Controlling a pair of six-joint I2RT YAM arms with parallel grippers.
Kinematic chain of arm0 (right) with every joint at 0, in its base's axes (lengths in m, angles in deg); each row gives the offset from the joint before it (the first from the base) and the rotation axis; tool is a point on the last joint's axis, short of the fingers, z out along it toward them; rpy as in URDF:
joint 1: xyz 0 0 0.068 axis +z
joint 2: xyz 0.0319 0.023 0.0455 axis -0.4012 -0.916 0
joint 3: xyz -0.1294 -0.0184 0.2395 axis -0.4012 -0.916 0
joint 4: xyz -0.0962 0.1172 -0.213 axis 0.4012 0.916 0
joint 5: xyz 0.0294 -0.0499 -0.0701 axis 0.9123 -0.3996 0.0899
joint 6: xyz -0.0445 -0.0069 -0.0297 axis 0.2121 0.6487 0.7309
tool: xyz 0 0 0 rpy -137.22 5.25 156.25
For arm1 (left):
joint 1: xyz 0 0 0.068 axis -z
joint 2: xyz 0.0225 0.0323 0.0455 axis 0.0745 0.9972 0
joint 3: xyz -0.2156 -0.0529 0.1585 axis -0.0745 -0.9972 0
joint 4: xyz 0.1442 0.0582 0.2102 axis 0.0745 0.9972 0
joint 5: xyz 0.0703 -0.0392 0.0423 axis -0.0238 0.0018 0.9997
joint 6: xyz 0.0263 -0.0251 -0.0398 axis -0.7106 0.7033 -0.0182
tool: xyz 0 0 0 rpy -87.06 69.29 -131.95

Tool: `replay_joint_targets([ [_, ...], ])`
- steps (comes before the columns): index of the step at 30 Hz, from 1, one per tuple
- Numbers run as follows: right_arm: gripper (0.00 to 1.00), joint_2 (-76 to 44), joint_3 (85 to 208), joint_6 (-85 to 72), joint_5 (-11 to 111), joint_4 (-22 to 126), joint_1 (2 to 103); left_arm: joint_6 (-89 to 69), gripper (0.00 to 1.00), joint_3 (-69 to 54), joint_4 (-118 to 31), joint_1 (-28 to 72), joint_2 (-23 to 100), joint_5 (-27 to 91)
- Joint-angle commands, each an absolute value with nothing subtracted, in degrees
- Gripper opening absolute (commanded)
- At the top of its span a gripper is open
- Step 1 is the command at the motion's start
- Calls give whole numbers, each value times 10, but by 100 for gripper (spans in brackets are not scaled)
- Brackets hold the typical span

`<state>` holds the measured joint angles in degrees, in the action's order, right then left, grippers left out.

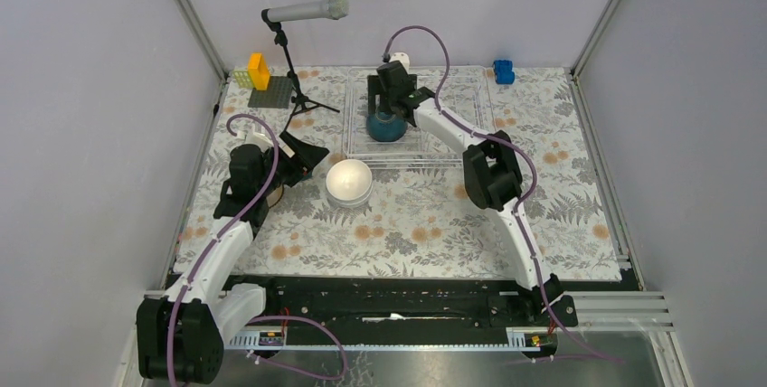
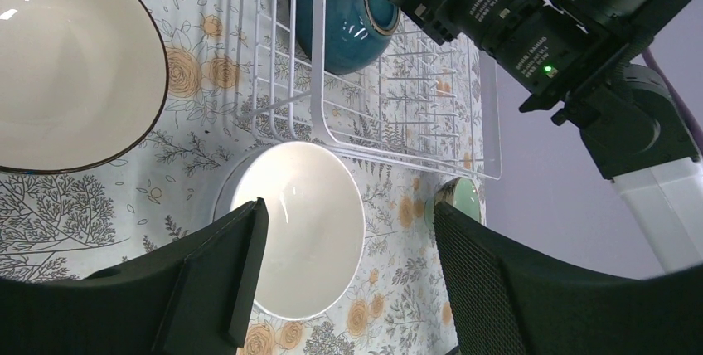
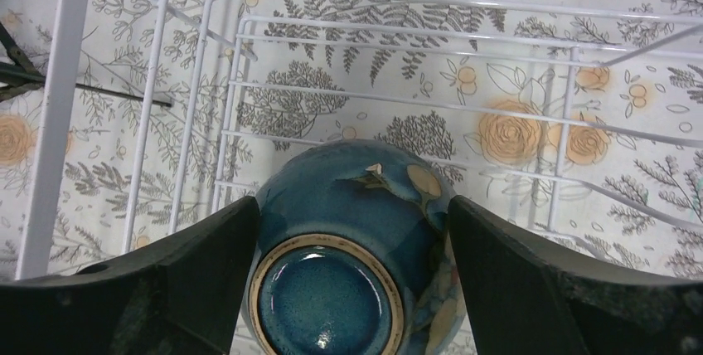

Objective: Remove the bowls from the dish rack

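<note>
Right claw (image 3: 354, 224) grips the teal bowl (image 1: 387, 127) by its sides inside the dish rack (image 1: 470, 108) — left claw (image 2: 348, 216) gapes wide, empty, above a white bowl (image 2: 308, 206) on the counter (image 1: 425, 217).

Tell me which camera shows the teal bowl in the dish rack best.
Right wrist: the teal bowl fills it, close up between the fingers of the right claw. Top external shows it small, partly hidden; left wrist shows part of it behind wires of the dish rack.
</note>
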<state>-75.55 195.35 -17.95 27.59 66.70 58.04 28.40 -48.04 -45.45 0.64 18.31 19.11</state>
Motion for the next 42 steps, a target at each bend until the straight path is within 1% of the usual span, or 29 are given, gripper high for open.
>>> replay_joint_targets([
  [1, 87, -701, 1931, -197, 314, 762, 583, 282, 78, -462, -471, 8, 168, 178],
  [6, 88, -696, 1942, -209, 339, 769, 578, 281, 78, -460, -466, 8, 166, 179],
  [9, 87, -691, 1939, -204, 337, 772, 578, 279, 78, -458, -466, 8, 170, 178],
  [12, 81, -670, 1918, -199, 343, 756, 577, 277, 79, -454, -467, 8, 182, 178],
  [16, 71, -623, 1858, -200, 371, 712, 577, 273, 79, -439, -468, 10, 210, 169],
  [19, 62, -594, 1824, -206, 395, 690, 577, 267, 79, -420, -468, 17, 231, 163],
  [26, 52, -571, 1786, -212, 426, 671, 577, 249, 77, -353, -468, 39, 295, 157],
  [29, 57, -571, 1785, -214, 418, 671, 577, 250, 77, -321, -469, 49, 327, 160],
  [33, 58, -562, 1772, -223, 390, 670, 570, 239, 75, -282, -469, 75, 367, 180],
  [35, 64, -559, 1764, -234, 389, 662, 563, 229, 75, -258, -464, 86, 397, 190],
  [37, 72, -552, 1748, -249, 399, 645, 553, 213, 74, -223, -446, 100, 427, 203],
  [42, 75, -534, 1705, -290, 426, 580, 532, 167, 72, -119, -384, 133, 508, 249],
])
